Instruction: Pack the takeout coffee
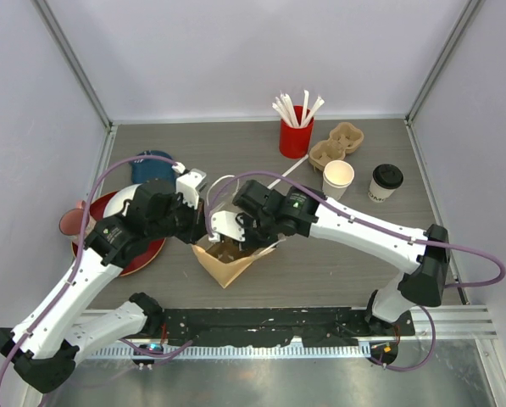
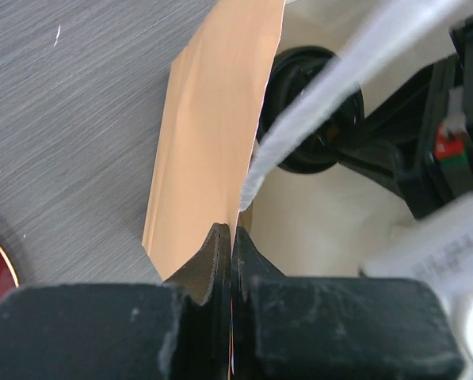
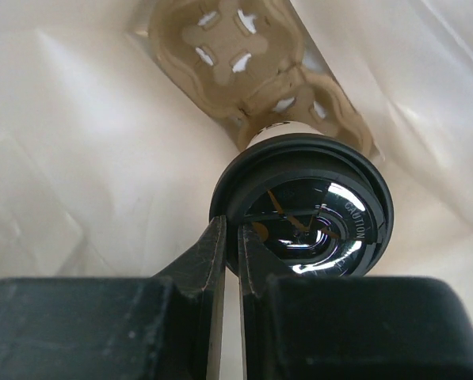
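Two coffees to keep track of. The first coffee cup (image 3: 307, 210) is down inside the brown paper bag (image 1: 227, 267), which sits near the middle of the tabletop (image 1: 320, 271), a bit toward the near edge. The second coffee cup (image 1: 386, 181) stands upright, lid up, near the right edge.

What's crowding things: the bag's mouth is pretty busy. The left end effector (image 2: 232, 237) is clamped tight on the bag's brown rim, and the bag's white handle (image 2: 355, 63) runs slantwise right across the opening, in front of the black lid. The right end effector (image 3: 232, 229) is reaching into the bag, its fingers nearly together and pinching the rim of the first coffee cup's lid. Under that cup is a cardboard cup carrier (image 3: 220, 47) on the bag's floor. The cup's base is at one of the carrier's pockets, though I can't tell if it's fully seated.

Toward the far edge there's a red cup (image 1: 294, 140) full of white sticks, a spare carrier (image 1: 337, 142) just beside it, and a lidless white cup (image 1: 338, 178) next to the second coffee cup. A red plate (image 1: 147, 253) sits by the left edge, partly under the left arm.

Orientation: the first coffee cup's lid faces the bag's mouth, with its long axis running straight down toward the carrier.
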Robot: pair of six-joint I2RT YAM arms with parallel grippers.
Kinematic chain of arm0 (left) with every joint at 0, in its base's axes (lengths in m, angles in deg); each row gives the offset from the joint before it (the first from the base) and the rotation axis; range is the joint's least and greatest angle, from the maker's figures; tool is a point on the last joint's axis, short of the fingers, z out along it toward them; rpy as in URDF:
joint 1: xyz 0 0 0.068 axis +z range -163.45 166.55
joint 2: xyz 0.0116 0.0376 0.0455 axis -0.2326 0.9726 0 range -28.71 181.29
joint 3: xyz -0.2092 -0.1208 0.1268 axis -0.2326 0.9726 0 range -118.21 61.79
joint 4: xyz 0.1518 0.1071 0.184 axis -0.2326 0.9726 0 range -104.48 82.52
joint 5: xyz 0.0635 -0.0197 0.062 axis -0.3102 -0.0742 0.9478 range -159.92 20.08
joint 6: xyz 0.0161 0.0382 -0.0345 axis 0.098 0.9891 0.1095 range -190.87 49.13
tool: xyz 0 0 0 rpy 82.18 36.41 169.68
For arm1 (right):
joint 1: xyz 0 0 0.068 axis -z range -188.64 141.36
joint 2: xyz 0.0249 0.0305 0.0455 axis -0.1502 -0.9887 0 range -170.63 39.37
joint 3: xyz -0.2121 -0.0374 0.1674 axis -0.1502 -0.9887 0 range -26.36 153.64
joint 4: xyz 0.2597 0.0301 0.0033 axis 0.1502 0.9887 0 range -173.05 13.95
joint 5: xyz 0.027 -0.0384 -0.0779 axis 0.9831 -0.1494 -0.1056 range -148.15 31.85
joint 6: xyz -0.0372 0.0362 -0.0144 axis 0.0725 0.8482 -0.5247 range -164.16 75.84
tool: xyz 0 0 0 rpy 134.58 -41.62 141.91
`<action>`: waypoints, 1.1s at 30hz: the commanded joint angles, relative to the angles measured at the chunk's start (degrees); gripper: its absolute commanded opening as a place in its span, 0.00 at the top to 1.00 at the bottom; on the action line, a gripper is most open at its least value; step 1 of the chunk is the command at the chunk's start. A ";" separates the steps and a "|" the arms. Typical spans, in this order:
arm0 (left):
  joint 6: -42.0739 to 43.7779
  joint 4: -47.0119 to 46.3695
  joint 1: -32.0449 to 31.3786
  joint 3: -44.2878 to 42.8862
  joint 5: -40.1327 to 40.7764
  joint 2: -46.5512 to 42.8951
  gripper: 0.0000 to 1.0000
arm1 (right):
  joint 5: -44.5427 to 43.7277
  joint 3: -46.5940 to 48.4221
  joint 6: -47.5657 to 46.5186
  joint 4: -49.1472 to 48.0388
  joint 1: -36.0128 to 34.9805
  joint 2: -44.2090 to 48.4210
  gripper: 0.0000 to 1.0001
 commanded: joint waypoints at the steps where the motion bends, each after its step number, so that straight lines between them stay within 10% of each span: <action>1: 1.08 -1.29 -0.07 -0.21 -0.39 -0.49 1.00 | 1.09 2.74 -1.24 0.73 3.12 -0.94 0.99; 33: 3.62 -2.78 0.54 -0.39 2.95 0.66 1.00 | 10.94 -3.40 4.72 -0.93 9.80 -10.62 0.99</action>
